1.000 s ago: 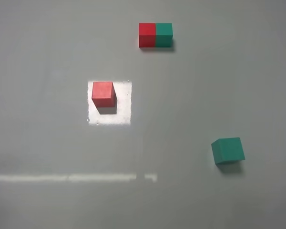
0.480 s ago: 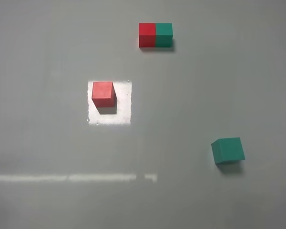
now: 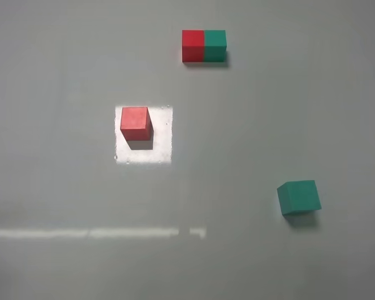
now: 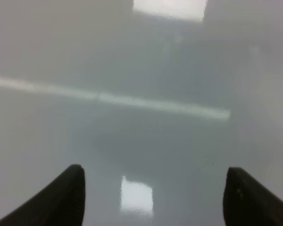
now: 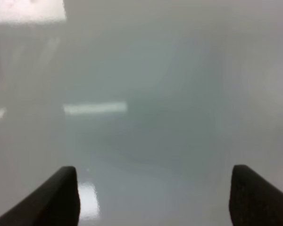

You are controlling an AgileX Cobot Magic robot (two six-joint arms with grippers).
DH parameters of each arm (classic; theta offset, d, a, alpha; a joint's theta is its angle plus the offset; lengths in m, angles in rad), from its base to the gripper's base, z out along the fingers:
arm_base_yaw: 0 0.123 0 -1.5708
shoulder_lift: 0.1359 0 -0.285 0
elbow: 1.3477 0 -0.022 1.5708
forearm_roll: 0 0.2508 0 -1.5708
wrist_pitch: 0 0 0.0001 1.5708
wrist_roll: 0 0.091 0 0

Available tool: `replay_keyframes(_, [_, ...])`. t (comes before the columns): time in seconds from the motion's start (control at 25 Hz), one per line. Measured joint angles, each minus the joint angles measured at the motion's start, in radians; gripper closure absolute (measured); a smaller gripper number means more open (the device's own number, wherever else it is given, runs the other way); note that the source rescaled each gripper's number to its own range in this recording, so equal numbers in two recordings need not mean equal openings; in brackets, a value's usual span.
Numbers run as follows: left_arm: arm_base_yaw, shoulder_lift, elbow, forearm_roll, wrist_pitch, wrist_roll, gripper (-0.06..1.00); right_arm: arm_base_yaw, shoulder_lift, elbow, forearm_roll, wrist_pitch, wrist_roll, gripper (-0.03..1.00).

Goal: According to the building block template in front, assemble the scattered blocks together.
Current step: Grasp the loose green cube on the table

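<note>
The template (image 3: 204, 46) is a joined red and teal-green bar at the far middle of the grey table. A loose red cube (image 3: 135, 123) sits left of centre on a bright patch of reflected light. A loose teal-green cube (image 3: 299, 197) sits at the near right. Neither arm shows in the exterior high view. My left gripper (image 4: 153, 197) is open and empty over bare table, its dark fingertips (image 4: 68, 188) wide apart. My right gripper (image 5: 153, 197) is open and empty too, over bare table. No block shows in either wrist view.
A bright reflected strip (image 3: 94, 233) crosses the near left of the table. The table surface (image 3: 237, 125) is plain glossy grey.
</note>
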State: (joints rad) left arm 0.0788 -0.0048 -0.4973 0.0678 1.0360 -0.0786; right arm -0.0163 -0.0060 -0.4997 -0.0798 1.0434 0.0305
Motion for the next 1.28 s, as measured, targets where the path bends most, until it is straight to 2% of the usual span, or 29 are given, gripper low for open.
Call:
replay_keyframes(0.24, [0.000,0.000,0.000,0.000,0.000,-0.001,0.41,0.000,0.013,-0.052,0.000,0.001,0.000,0.27])
replay_keyframes(0.4, [0.000,0.000,0.000,0.000,0.000,-0.001,0.41,0.000,0.152,-0.162,0.007,0.010,-0.031,0.27])
replay_keyframes(0.56, [0.000,0.000,0.000,0.000,0.000,-0.001,0.41,0.009,0.317,-0.257,0.080,0.010,-0.118,0.27])
replay_keyframes(0.68, [0.000,0.000,0.000,0.000,0.000,-0.001,0.41,0.024,0.416,-0.317,0.183,0.009,-0.251,0.27])
replay_keyframes(0.76, [0.000,0.000,0.000,0.000,0.000,-0.001,0.41,0.025,0.461,-0.336,0.241,0.009,-0.387,0.27])
replay_keyframes(0.92, [0.000,0.000,0.000,0.000,0.000,-0.001,0.41,0.025,0.502,-0.343,0.318,0.009,-0.666,0.27])
replay_keyframes(1.28, [0.000,0.000,0.000,0.000,0.000,-0.001,0.41,0.025,0.510,-0.345,0.463,-0.013,-1.158,0.27])
